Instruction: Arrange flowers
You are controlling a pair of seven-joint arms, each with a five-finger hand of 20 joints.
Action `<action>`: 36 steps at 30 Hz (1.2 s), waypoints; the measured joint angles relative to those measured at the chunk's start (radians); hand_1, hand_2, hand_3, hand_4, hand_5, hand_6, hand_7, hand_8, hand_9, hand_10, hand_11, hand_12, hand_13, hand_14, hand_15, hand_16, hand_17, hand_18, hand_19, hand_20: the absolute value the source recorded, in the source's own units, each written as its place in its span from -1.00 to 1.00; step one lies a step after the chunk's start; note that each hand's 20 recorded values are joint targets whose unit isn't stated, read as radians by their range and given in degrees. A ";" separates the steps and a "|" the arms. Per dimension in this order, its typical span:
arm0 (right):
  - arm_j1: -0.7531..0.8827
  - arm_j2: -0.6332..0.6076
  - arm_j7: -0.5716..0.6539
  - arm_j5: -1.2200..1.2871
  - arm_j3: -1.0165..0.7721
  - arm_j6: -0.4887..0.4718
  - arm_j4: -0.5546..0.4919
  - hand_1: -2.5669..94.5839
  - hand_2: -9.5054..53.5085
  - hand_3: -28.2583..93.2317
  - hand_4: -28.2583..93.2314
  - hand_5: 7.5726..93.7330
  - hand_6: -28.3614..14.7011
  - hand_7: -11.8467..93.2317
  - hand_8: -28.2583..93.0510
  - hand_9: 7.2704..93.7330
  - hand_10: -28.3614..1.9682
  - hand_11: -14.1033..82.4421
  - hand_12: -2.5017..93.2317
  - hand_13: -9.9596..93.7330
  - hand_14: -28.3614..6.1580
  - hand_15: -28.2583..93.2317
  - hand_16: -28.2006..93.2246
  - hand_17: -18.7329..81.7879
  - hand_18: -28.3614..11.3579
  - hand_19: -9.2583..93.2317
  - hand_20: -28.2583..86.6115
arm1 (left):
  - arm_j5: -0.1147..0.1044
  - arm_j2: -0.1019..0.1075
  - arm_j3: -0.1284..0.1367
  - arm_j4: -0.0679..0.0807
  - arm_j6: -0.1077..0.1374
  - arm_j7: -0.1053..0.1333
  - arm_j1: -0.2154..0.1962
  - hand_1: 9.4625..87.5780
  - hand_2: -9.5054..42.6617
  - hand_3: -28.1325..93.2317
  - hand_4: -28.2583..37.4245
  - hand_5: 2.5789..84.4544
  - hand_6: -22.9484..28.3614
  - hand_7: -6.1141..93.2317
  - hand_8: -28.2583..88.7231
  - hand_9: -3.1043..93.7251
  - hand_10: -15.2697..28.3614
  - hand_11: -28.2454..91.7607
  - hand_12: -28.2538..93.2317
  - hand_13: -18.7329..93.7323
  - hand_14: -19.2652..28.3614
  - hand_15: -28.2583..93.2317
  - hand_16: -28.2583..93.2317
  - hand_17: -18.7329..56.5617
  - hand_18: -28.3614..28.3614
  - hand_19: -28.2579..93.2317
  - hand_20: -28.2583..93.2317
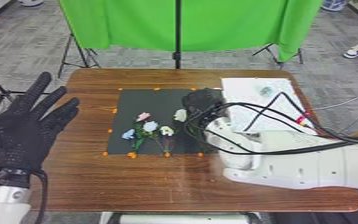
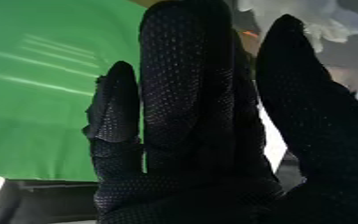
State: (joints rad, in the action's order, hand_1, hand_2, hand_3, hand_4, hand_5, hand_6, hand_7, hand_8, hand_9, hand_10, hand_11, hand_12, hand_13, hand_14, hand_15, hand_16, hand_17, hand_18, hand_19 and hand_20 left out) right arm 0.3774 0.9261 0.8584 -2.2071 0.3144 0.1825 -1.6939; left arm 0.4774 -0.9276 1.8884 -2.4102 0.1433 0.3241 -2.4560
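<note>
While my right hand (image 1: 198,101) is over the black mat (image 1: 135,102), its fingers stand straight, and my thumb stands apart from them with an open gap between. Just beside these fingers, on the side toward my left hand (image 1: 20,131), is a cream flower (image 1: 180,115); I cannot tell whether I am touching it.

Farther from my right fingers, between my two hands, the other flowers lie in a loose group on the mat. The white flower (image 1: 167,131) is nearest to me among them, with a pale blue one (image 1: 151,126) just past it. A pink flower (image 1: 143,116) and a blue flower (image 1: 128,134) are farther along, closer to my left hand, and green stems (image 1: 139,143) run from the group back toward my body.

Beyond my right thumb's tip I see blurred pale petals (image 2: 318,17); I cannot tell which flower they belong to.

My left hand is raised beside the table (image 1: 87,185), well apart from the flowers, its fingers straight and spread. On the outer side of my right fingers, a white sheet (image 1: 242,92) lies on the table. Past my fingertips, behind the table, hangs a green cloth (image 1: 246,25).
</note>
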 measured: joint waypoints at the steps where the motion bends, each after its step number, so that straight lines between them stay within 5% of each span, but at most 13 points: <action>1: 0.000 -0.005 0.002 -0.001 -0.011 -0.025 -0.009 -0.11 -1.00 0.72 -1.00 0.36 0.39 -0.49 -0.73 0.74 0.24 -0.25 -0.56 0.71 0.35 0.40 -0.24 0.23 -0.46 1.00 -0.22 | 0.000 -0.001 0.000 0.000 0.000 0.000 -0.002 -0.71 -0.40 0.70 -0.97 -0.48 0.02 -0.57 -0.71 -0.54 0.38 -0.26 -0.32 -0.40 0.79 -0.04 -0.56 -0.89 1.00 0.24 -0.37; 6: -0.011 -0.033 0.004 0.027 -0.060 -0.019 -0.016 -0.18 -1.00 0.71 -1.00 0.34 0.35 -0.49 -0.73 0.66 0.18 -0.26 -0.61 0.67 0.28 0.38 -0.25 0.19 -0.49 0.99 -0.27 | 0.001 -0.003 0.000 -0.001 0.001 0.000 -0.004 -0.72 -0.39 0.70 -0.97 -0.48 0.01 -0.56 -0.71 -0.54 0.37 -0.26 -0.32 -0.40 0.79 -0.04 -0.56 -0.89 1.00 0.24 -0.36; 14: -0.188 -0.072 0.013 0.130 0.100 0.163 0.123 -0.30 -1.00 0.73 -1.00 0.03 0.27 -0.52 -0.73 0.21 -0.07 -0.41 -0.66 0.52 0.15 0.43 -0.29 0.15 -0.45 1.00 -0.37 | 0.002 0.004 -0.001 -0.004 0.001 -0.001 -0.003 -0.71 -0.39 0.70 -0.97 -0.48 0.01 -0.56 -0.71 -0.54 0.37 -0.27 -0.32 -0.40 0.79 -0.04 -0.56 -0.89 1.00 0.24 -0.36; 21: -0.181 -0.158 -0.006 0.308 -0.056 -0.059 0.243 -0.35 -1.00 0.74 -1.00 -0.11 0.23 -0.55 -0.72 0.05 -0.15 -0.48 -0.67 0.46 0.09 0.46 -0.33 0.13 -0.46 1.00 -0.35 | 0.002 0.010 -0.004 -0.004 0.002 -0.006 0.006 -0.71 -0.39 0.70 -0.97 -0.48 0.01 -0.56 -0.71 -0.54 0.37 -0.27 -0.32 -0.40 0.80 -0.04 -0.56 -0.89 1.00 0.24 -0.36; 30: -0.056 -0.207 -0.021 0.396 -0.223 -0.128 0.300 -0.39 -1.00 0.76 -1.00 -0.35 0.30 -0.59 -0.71 -0.17 -0.18 -0.59 -0.68 0.39 0.04 0.48 -0.36 0.06 -0.47 1.00 -0.36 | 0.003 0.008 -0.010 -0.002 0.000 -0.017 0.028 -0.71 -0.39 0.70 -0.97 -0.49 0.01 -0.56 -0.71 -0.54 0.37 -0.27 -0.31 -0.40 0.80 -0.04 -0.56 -0.89 1.00 0.24 -0.36; 36: -0.012 -0.205 -0.048 0.397 -0.228 -0.259 0.302 -0.38 -1.00 0.75 -1.00 -0.41 0.35 -0.57 -0.71 -0.20 -0.15 -0.60 -0.68 0.39 0.04 0.49 -0.37 0.04 -0.49 1.00 -0.38 | 0.004 0.008 -0.016 -0.001 -0.001 -0.014 0.033 -0.71 -0.39 0.70 -0.96 -0.49 0.01 -0.56 -0.71 -0.54 0.37 -0.27 -0.31 -0.40 0.80 -0.04 -0.56 -0.89 1.00 0.24 -0.36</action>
State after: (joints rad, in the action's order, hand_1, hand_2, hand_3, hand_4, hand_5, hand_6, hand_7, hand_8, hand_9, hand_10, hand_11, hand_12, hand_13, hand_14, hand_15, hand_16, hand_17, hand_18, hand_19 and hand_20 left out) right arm 0.3654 0.7208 0.8106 -1.8099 0.0865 -0.0764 -1.3920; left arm 0.4814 -0.9199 1.8727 -2.4116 0.1428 0.3106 -2.4226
